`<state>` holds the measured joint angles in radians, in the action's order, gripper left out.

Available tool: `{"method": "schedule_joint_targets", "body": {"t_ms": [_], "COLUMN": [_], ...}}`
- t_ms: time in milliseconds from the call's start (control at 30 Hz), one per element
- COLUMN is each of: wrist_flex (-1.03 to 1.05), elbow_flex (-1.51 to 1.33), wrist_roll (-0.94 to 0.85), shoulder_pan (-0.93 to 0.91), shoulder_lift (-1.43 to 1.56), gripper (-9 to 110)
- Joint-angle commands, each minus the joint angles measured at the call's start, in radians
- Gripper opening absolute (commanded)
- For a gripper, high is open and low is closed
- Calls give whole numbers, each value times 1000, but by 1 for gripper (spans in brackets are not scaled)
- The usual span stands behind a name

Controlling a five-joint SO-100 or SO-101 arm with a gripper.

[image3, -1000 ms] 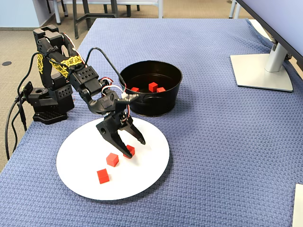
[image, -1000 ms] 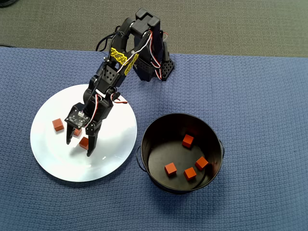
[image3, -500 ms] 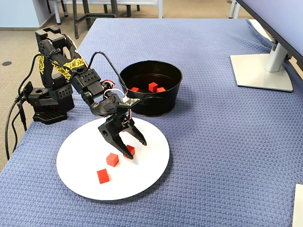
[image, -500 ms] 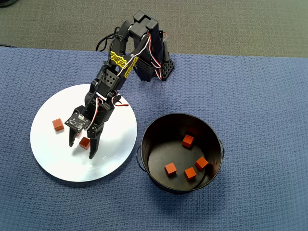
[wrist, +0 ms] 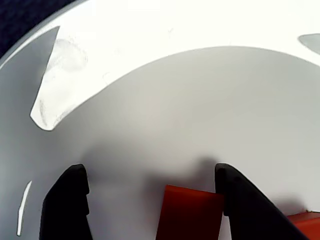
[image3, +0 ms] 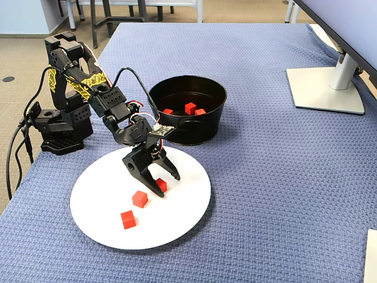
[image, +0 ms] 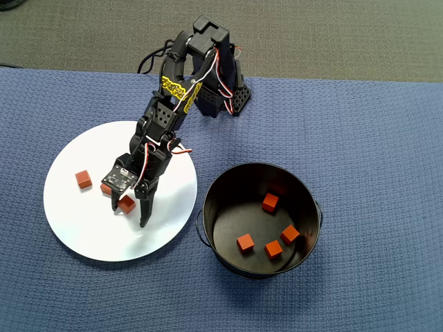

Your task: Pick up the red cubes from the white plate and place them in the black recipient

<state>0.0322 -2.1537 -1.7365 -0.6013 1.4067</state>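
Light is bright and even in the overhead and fixed views, both sharp from edge to edge. The arm (image: 169,117) casts only a faint, soft shadow on the plate (image: 76,228). The pot (image3: 203,127) floor shines with a dull reflection. In the wrist view the plate (wrist: 200,25) burns out to pure white along the top, a broad grey shadow fills the middle, and the near cube (wrist: 187,212) is blurred.

Seven red cubes (image: 84,179), one white plate (image: 83,232), one black recipient (image: 228,183)
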Motion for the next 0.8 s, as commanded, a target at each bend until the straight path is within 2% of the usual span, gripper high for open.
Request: {"method": "schedule_joint_targets", "body": {"t_ms": [0,433,767], "wrist_flex": [-54,-67,9], "elbow_flex": [-14,-83,-80], "wrist_roll": [11,14,21], "shoulder_pan": [14,6,-14], "shoulder_lift": [52,127,172], "gripper": [26,26,25]}}
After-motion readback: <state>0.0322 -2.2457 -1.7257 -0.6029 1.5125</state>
